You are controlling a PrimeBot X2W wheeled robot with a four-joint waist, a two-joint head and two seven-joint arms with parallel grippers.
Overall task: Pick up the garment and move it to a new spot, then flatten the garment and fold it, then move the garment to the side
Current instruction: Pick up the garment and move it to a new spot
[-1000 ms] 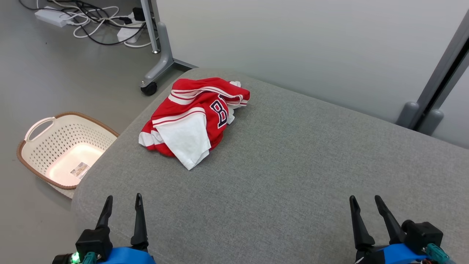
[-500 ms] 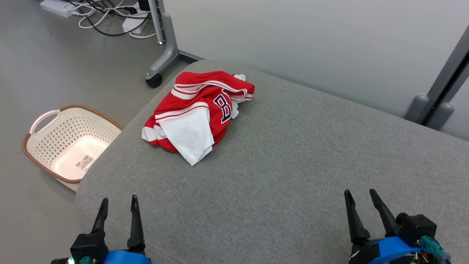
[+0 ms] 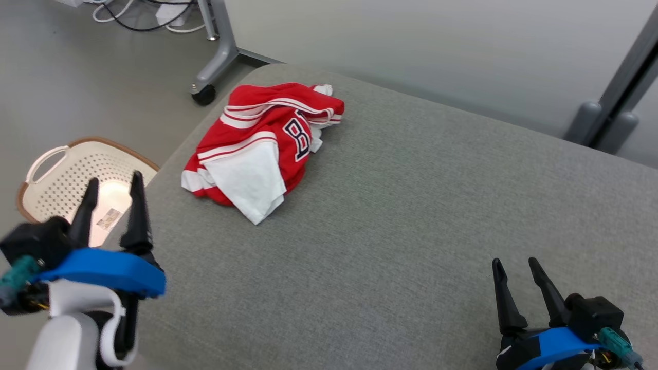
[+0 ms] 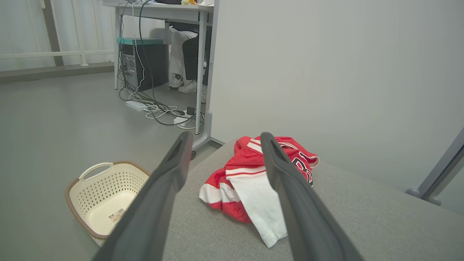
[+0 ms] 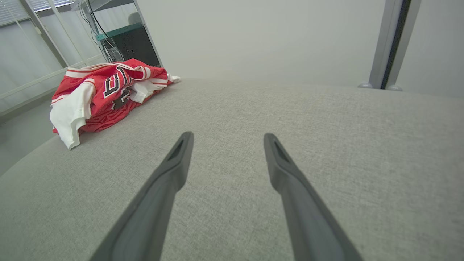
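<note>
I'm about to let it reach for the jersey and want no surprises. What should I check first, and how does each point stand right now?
1. Left gripper fingers open and empty: ok.
2. Right gripper fingers open and empty: ok.
3. Jersey lies free on the grey cushion, nothing on top of it: ok.
4. Jersey flat enough to fold: not ok, it is crumpled in a heap.
5. Bare cushion to the right for a new spot: ok.
6. Left gripper at the jersey: not ok, it hangs by the cushion's left edge, in front of the basket, short of the jersey.
</note>
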